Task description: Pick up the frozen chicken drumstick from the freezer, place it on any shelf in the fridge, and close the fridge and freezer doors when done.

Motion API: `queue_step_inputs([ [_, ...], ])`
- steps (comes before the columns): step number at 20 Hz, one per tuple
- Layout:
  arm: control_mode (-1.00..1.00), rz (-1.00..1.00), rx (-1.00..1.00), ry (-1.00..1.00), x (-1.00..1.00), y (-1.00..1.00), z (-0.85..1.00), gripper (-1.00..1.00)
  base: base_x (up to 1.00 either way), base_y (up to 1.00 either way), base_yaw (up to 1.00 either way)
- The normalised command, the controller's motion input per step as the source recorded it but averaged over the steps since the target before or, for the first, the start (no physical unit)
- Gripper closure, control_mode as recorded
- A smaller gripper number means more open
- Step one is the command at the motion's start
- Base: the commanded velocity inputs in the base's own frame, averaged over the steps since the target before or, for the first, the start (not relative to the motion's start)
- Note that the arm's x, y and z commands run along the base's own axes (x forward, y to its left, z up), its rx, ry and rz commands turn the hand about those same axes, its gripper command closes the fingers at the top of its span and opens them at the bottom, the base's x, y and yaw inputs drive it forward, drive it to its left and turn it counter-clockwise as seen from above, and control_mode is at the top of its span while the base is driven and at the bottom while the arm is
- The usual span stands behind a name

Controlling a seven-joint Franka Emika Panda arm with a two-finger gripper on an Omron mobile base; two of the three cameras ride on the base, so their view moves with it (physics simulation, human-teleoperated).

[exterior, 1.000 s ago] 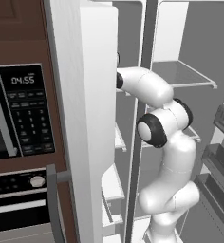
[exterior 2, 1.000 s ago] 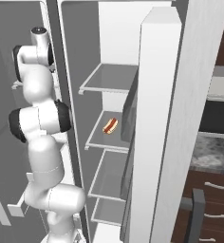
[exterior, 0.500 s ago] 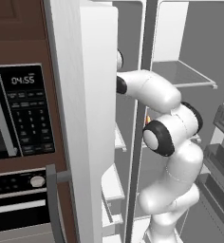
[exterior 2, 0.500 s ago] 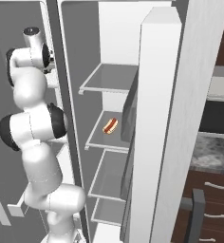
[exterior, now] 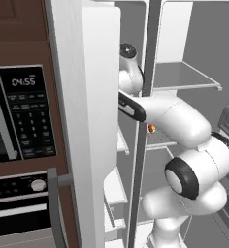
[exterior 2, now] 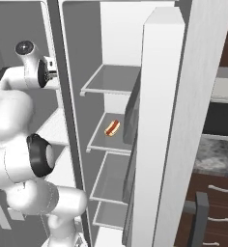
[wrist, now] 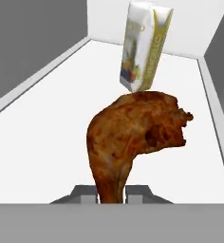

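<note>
Claw (wrist: 111, 193) clamps the bony end of the chicken drumstick (wrist: 135, 135), whose long axis runs straight out ahead of the fingers, meaty end foremost, above a white freezer shelf (wrist: 47, 123). A carton (wrist: 144, 45) stands beyond it; the fridge shelves (exterior 2: 113, 77) lie off to the right, past the divider.

Showing glossy white rounded arm (exterior: 184, 121) links, black bands ringing grey-capped joints (exterior: 182, 178), two small dark fingertips (wrist: 138, 191).
</note>
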Motion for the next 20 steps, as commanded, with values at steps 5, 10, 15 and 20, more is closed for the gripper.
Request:
queue_step_inputs([
  [5,-1.0,-0.16,0.15,-0.1,-0.96,-0.28,0.37,1.0,0.0,0.0,0.0],
  [10,-1.0,-0.17,0.16,-0.01,-1.0,-0.17,0.46,1.0,0.0,0.0,0.0],
  [15,-1.0,-0.18,0.13,0.07,-1.0,-0.28,0.35,1.0,0.0,0.0,0.0],
  [20,-1.0,-0.06,0.03,0.08,-1.0,-0.17,-0.1,1.0,0.0,0.0,0.0],
])
